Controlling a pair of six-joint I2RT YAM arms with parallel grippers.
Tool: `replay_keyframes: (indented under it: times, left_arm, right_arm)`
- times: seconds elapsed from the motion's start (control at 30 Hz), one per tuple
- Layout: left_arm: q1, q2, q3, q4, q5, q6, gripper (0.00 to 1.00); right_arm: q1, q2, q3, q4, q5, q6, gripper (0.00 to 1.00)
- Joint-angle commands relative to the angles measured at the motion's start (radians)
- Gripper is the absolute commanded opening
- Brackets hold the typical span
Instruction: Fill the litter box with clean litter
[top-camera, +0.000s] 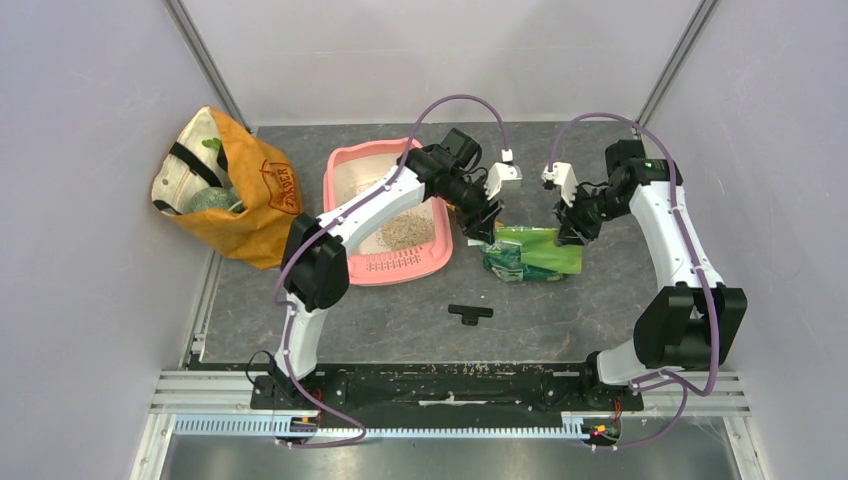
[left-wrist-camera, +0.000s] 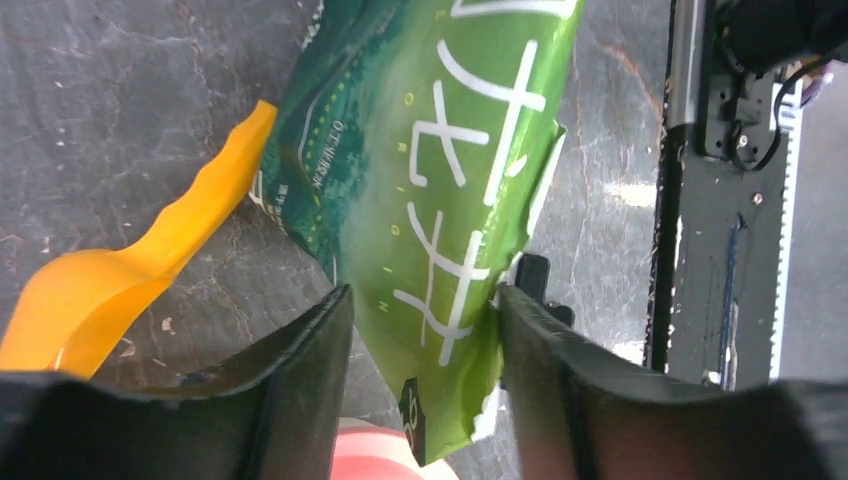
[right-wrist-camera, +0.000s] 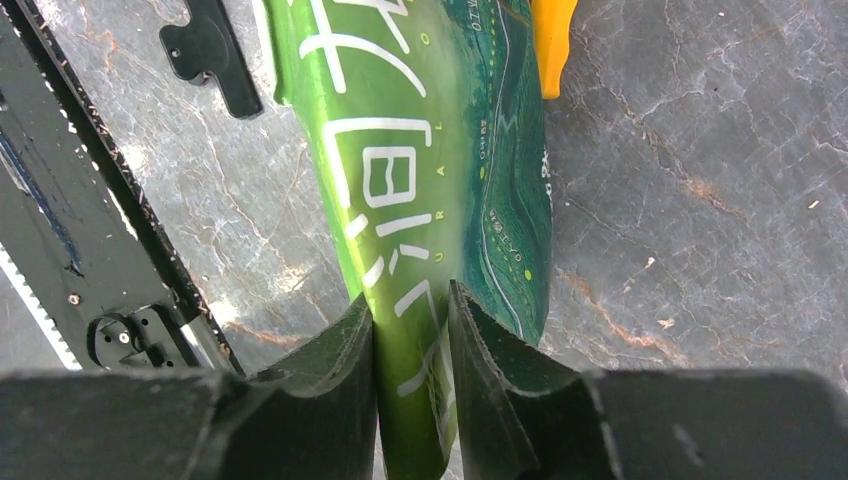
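The pink litter box (top-camera: 345, 165) lies at the back left of centre, with a pile of grey-beige litter (top-camera: 407, 231) in its near end. A glossy green foil bag (top-camera: 540, 252) lies to its right. My right gripper (right-wrist-camera: 410, 300) is closing on the bag's right end (right-wrist-camera: 420, 180). My left gripper (left-wrist-camera: 425, 300) is open, its jaws straddling the bag's torn corner (left-wrist-camera: 440, 180); the bag's edge touches one finger and a gap stays at the other. An orange scoop (left-wrist-camera: 120, 285) lies beside the bag. The pink rim (left-wrist-camera: 370, 455) shows under the left jaws.
An orange-tan fabric bag (top-camera: 240, 190) stands at the back left by the wall. A small black T-shaped part (top-camera: 470, 313) lies on the dark mat in front of the green bag. The black mounting rail (top-camera: 450, 385) runs along the near edge.
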Motion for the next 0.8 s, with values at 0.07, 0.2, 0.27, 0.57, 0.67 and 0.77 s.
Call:
replay_keyframes:
  times: [0.07,0.2,0.27,0.57,0.67,0.77]
  left_arm:
    - [0.001,-0.014,-0.038,-0.014,0.016,0.021,0.35]
    - [0.001,-0.1,-0.11,0.022,0.037,0.052,0.22]
    - [-0.005,-0.14,-0.125,0.026,0.041,0.055,0.02]
    - [-0.024,-0.206,-0.235,0.02,-0.089,0.089,0.02]
    - [-0.025,-0.237,-0.328,0.13,-0.142,0.04,0.02]
    - [-0.027,-0.274,-0.385,0.193,-0.193,0.031,0.1]
  right_arm:
    - [-0.037,-0.025,0.001,-0.021,-0.005,-0.045,0.31]
    - [-0.068,0.005,0.03,-0.086,-0.04,-0.077,0.12]
    - [-0.085,0.022,0.075,-0.156,-0.084,-0.096,0.0]
    - [-0.076,0.031,0.039,-0.168,-0.154,-0.064,0.0]
    - [-0.071,0.012,-0.003,-0.097,-0.139,-0.026,0.0]
    - [-0.07,-0.016,-0.022,-0.074,-0.124,-0.03,0.07]
